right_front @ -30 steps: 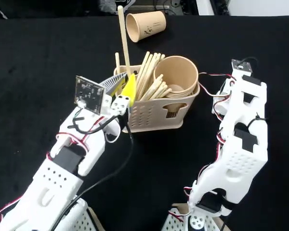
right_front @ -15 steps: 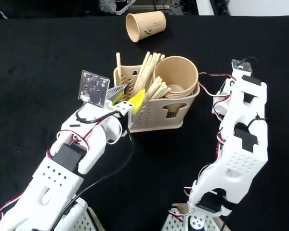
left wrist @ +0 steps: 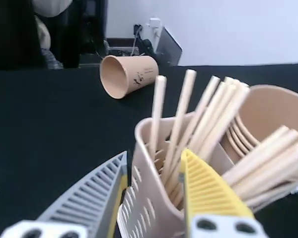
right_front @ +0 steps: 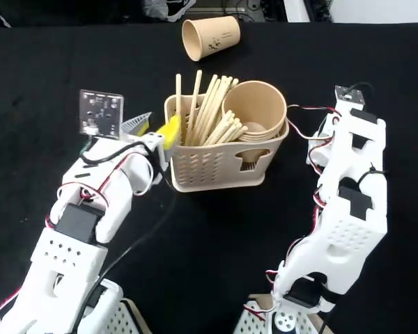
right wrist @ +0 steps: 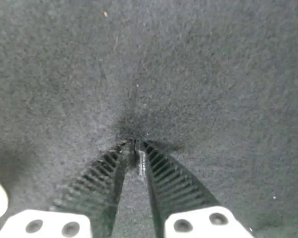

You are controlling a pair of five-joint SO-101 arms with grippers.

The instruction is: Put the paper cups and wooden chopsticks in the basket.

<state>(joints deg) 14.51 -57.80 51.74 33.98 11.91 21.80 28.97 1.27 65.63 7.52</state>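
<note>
Yellow and grey fingers of the left hand (left wrist: 154, 157) stand apart, straddling the basket (right_front: 216, 167) wall: yellow inside among the wooden chopsticks (right_front: 209, 111), grey outside. Drawing off sideways could hook that wall and tip the basket, or flick sticks out. Stacked paper cups (right_front: 254, 104) sit inside. Another paper cup (right_front: 210, 37) lies on its side on the table (right_front: 56, 69) beyond. The right hand (right wrist: 136, 153) is pinched together, tips on the table.
</note>
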